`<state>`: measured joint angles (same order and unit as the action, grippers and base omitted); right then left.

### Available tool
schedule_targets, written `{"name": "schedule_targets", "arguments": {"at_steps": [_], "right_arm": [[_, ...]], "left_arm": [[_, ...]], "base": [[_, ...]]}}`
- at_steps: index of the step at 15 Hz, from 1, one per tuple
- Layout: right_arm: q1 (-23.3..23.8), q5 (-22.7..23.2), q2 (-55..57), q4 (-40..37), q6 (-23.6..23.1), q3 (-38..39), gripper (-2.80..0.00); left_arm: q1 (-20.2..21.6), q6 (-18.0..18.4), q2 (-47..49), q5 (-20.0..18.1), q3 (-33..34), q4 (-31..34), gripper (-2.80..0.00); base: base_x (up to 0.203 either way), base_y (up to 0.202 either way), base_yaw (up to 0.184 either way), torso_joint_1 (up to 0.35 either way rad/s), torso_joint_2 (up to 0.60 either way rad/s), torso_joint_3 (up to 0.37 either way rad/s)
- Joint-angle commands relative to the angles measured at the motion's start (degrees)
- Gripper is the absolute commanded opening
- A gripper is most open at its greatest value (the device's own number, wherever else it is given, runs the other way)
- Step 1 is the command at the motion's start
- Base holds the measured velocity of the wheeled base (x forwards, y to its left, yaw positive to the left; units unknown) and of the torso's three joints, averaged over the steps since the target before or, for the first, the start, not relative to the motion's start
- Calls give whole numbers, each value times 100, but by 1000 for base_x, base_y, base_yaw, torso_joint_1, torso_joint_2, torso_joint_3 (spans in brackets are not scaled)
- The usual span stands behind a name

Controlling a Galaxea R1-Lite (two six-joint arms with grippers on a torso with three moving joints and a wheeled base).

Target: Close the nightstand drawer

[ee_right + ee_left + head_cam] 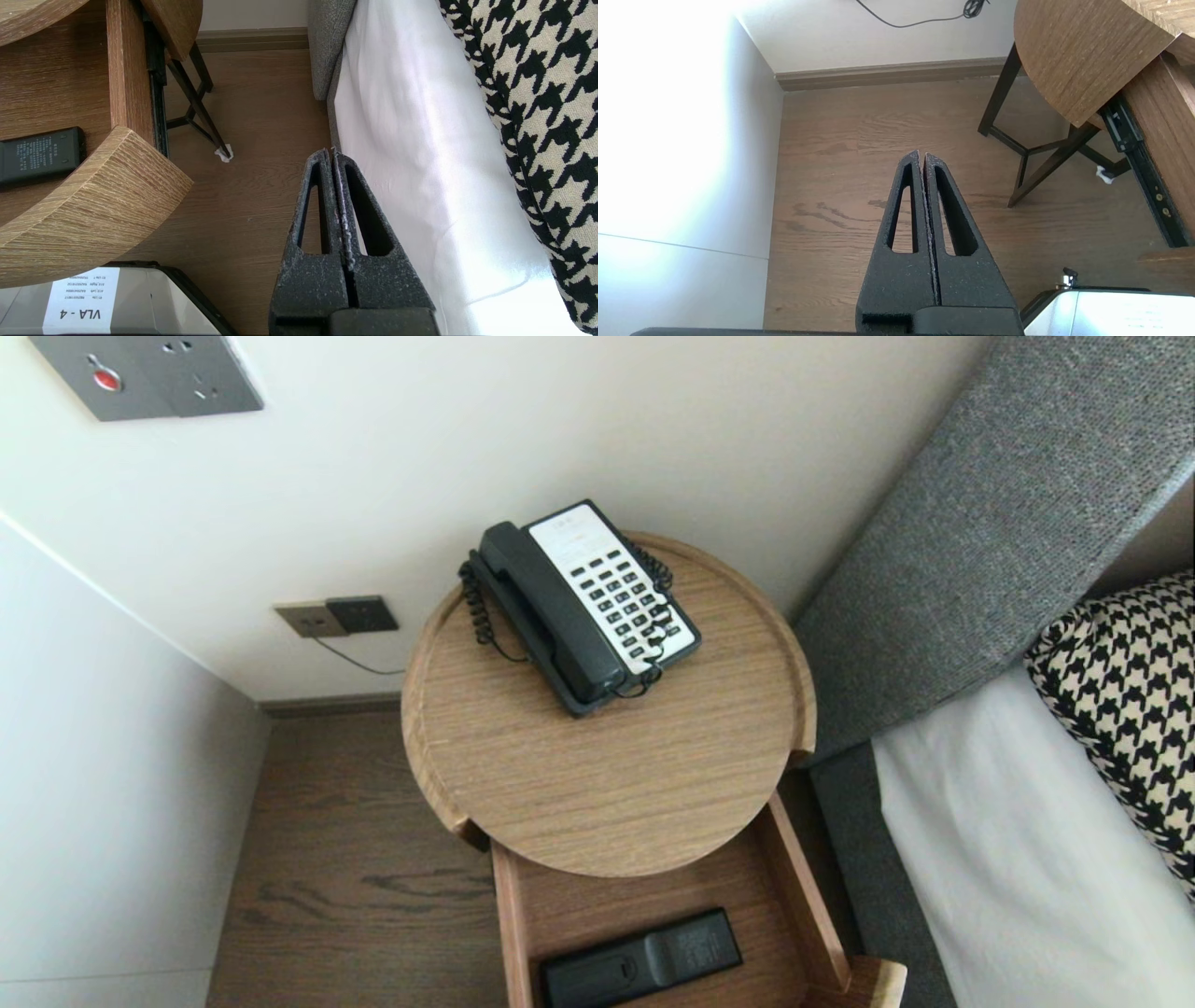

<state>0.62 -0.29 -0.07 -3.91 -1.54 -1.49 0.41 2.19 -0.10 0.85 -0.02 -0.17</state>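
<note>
The wall backs the desk, and wood-grain floor runs off the desk's left side. The bed, white-sheeted with a houndstooth cushion, lies just beside the desk on its right.

The desk is a round, low-rimmed wooden top on dark legs. A telephone sits at its back edge, handset cradled, with the coiled cord around it. The drawer stands pulled out from under the desk's front. In it lies the remote, flat and touching nothing but the drawer's bottom.

The left claw hangs over the floor off the desk's left side, its fingers pressed together on nothing. The right claw hangs off the desk's right side, between the drawer's curved front and the bed, also closed and empty.

By my reading no reach has begun and both arms are parked clear of everything. Any grasp from here would need the fingers to part first and the arm to come in above the drawer's wall.
</note>
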Motion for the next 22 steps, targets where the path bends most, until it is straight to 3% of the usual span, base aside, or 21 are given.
{"name": "schedule_targets", "arguments": {"at_steps": [1, 4, 8, 13, 16, 20, 22], "right_arm": [[-1, 2, -11, 3, -5, -1, -280], [-1, 3, -13, -4, -5, -1, -280], [-1, -1, -19, -4, -5, -1, -280], [-1, 3, -19, -4, -5, -1, -280], [-1, 3, -19, -4, -5, -1, -280], [-1, 3, -19, -4, -5, -1, -280], [-1, -6, -12, -4, -5, -1, -280]], "left_arm": [[2, 9, 2, 3, -69, 145, -280], [2, 27, 299, -139, -521, 738, -280], [-2, -94, 2220, -602, -1665, 859, -280], [-195, -108, 4899, -1925, -2246, 889, -280], [-951, -249, 6008, -2398, -2365, 878, -280], [-2225, -1578, 6999, -2335, -2927, 871, -280], [-2922, -2020, 7258, -2193, -3127, 864, -280]], "base": [[0, 0, 0, 0, 0, 0], [0, 0, 0, 0, 0, 0], [0, 0, 0, 0, 0, 0], [0, 0, 0, 0, 0, 0], [0, 0, 0, 0, 0, 0], [0, 0, 0, 0, 0, 0], [0, 0, 0, 0, 0, 0]]}}
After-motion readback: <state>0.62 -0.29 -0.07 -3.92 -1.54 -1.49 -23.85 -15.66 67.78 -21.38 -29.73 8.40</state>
